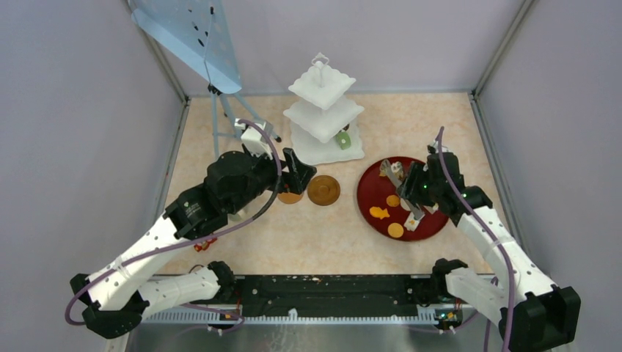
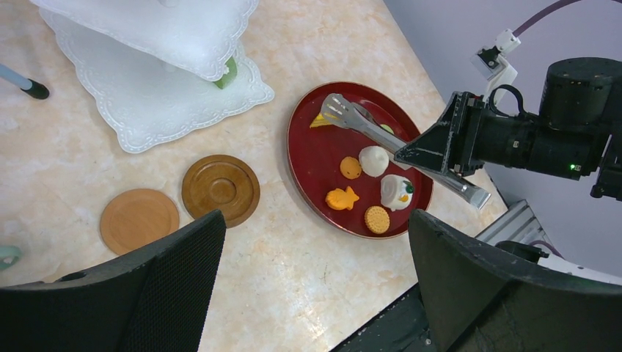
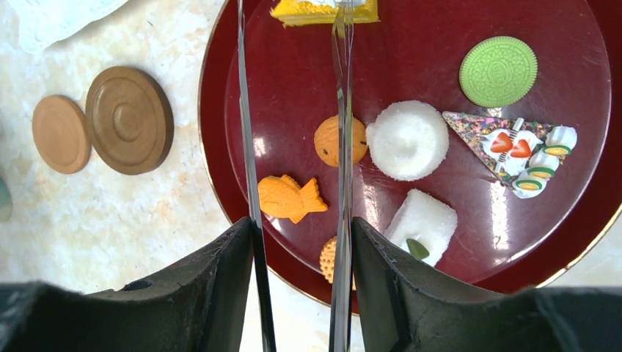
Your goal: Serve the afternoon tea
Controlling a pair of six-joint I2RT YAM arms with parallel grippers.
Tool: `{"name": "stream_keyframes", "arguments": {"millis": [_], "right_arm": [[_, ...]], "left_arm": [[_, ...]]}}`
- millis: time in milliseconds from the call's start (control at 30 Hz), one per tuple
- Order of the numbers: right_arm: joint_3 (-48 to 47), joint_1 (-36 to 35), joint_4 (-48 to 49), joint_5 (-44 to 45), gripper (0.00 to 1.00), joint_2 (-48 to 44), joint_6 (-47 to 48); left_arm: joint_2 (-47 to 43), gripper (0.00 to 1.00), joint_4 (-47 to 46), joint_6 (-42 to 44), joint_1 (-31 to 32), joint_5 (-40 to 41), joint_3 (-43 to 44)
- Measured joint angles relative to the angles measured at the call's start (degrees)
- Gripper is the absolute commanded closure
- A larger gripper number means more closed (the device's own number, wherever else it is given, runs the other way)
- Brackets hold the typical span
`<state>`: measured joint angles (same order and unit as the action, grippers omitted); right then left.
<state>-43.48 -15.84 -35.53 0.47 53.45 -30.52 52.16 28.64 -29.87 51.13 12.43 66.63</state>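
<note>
My right gripper [image 1: 418, 192] is shut on the long metal tongs [image 3: 339, 110], holding their two blades between its fingers [image 3: 302, 224]. The tong tips reach a yellow wedge [image 3: 308, 11] at the far rim of the dark-red tray [image 1: 374, 192]; I cannot tell whether they clamp it. On the tray lie an orange fish [image 3: 290, 198], an orange ball [image 3: 330, 139], a biscuit [image 3: 327, 258], a green disc [image 3: 498, 71], a white round [image 3: 407, 139] and a decorated slice [image 3: 506, 143]. My left gripper [image 2: 315, 216] is open and empty, above the table left of the tray. A teal cup [image 2: 6, 255] peeks in at the left edge.
A white three-tier stand [image 1: 323, 117] stands at the back centre with a green sweet [image 1: 343, 139] on its bottom tier. Two wooden coasters [image 1: 323, 190] [image 1: 290, 196] lie left of the tray. A blue stand's leg [image 1: 220, 117] is at the back left.
</note>
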Motion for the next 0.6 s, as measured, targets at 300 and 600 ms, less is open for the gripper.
{"name": "stream_keyframes", "arguments": {"millis": [300, 600], "right_arm": [[-2.2, -0.8, -4.8, 3.6, 0.50, 1.1, 0.6], [-3.6, -6.6, -4.3, 10.5, 0.50, 9.1, -5.5]], "left_arm": [[1.0, 0.01, -0.1, 0.0, 0.0, 0.0, 0.0], [2.3, 0.01, -0.3, 0.1, 0.0, 0.0, 0.0]]}}
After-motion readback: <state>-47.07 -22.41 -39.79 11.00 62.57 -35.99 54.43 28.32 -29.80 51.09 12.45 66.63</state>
